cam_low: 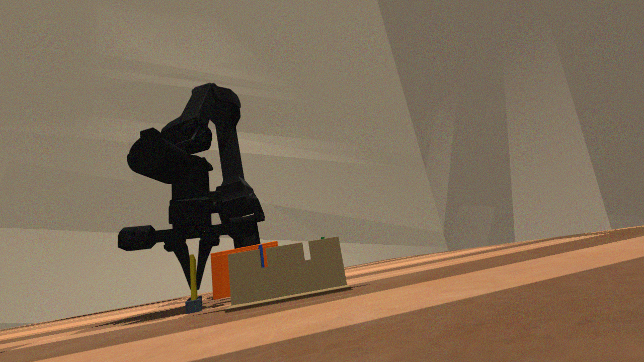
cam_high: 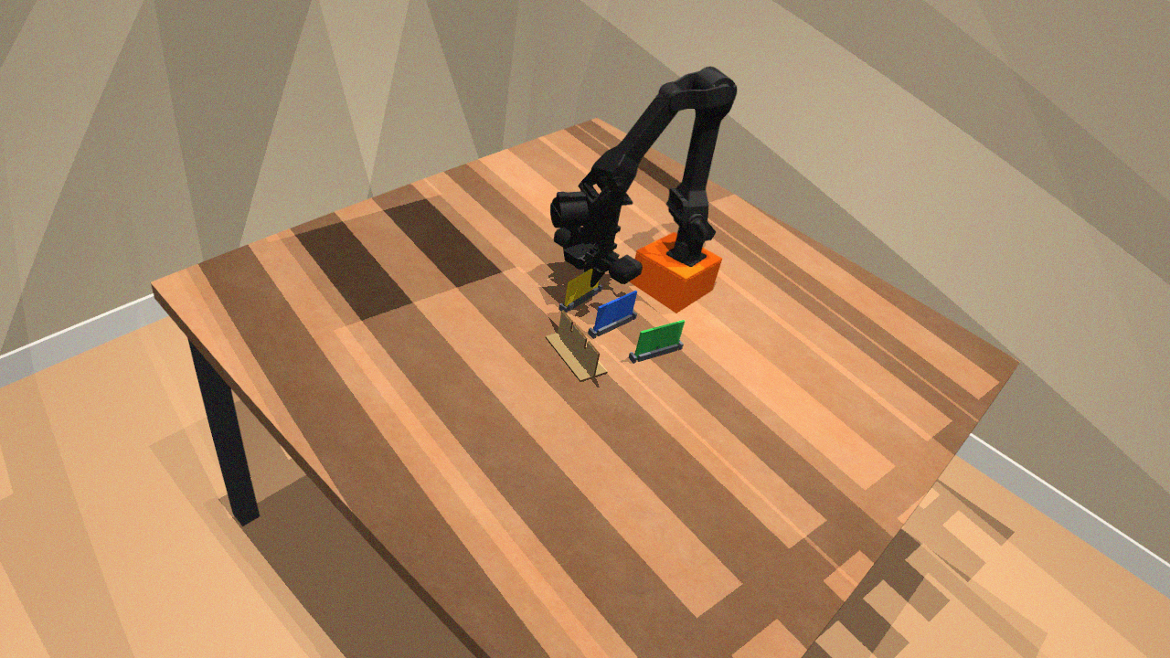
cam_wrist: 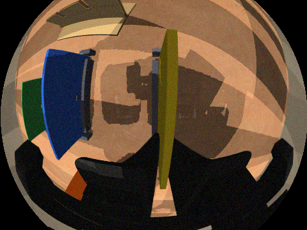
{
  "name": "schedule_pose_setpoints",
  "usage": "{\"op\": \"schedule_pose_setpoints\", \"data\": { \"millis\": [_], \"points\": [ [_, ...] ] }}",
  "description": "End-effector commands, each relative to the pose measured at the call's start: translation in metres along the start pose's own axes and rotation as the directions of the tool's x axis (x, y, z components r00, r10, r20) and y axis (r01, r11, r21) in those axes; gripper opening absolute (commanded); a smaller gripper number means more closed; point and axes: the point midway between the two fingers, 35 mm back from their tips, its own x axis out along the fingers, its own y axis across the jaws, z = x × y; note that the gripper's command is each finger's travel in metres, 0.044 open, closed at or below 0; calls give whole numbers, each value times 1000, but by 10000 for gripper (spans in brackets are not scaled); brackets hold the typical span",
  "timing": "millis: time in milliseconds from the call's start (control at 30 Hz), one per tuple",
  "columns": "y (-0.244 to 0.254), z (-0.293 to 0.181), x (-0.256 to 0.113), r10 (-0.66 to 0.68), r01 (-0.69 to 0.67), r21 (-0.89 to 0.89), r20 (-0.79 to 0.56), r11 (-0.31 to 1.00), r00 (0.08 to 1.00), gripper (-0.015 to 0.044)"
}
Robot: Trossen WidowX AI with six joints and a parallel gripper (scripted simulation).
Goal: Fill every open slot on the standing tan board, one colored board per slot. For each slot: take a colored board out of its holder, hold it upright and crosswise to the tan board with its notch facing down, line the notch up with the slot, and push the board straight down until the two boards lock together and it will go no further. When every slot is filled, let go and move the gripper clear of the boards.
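My gripper (cam_high: pixel 594 281) (cam_low: pixel 194 288) (cam_wrist: pixel 160 137) is shut on the yellow board (cam_high: pixel 575 291) (cam_low: pixel 193 270) (cam_wrist: pixel 169 80), one finger on each side of it. The board stands upright, its lower edge in its grey holder (cam_low: pixel 193 305) (cam_wrist: pixel 155 96). The blue board (cam_high: pixel 615 313) (cam_wrist: pixel 62 96) and the green board (cam_high: pixel 659 336) (cam_wrist: pixel 31 105) stand in their own holders. The tan board (cam_high: pixel 577 347) (cam_low: pixel 288 274) (cam_wrist: pixel 99 13) stands on its flat base with two open slots in its top edge. The yellow board's notch is hidden.
The orange block (cam_high: pixel 675 281) (cam_low: pixel 220 279) (cam_wrist: pixel 77 188) under the arm's base stands behind the blue board. In the top view, the blue board lies between the yellow and green ones. The tan board stands nearer that camera than the yellow board.
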Motion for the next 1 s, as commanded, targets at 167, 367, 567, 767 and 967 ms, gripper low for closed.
{"op": "schedule_pose_setpoints", "data": {
  "millis": [167,367,567,767,967],
  "points": [
    [0,0,-2,-2,2,-3,0,1000,1000,0],
    [0,0,-13,-2,2,-3,1,1000,1000,0],
    [0,0,-25,-2,2,-3,1,1000,1000,0],
    [0,1,-36,-2,2,-3,1,1000,1000,0],
    [0,1,-48,-2,2,-3,1,1000,1000,0]
  ]
}}
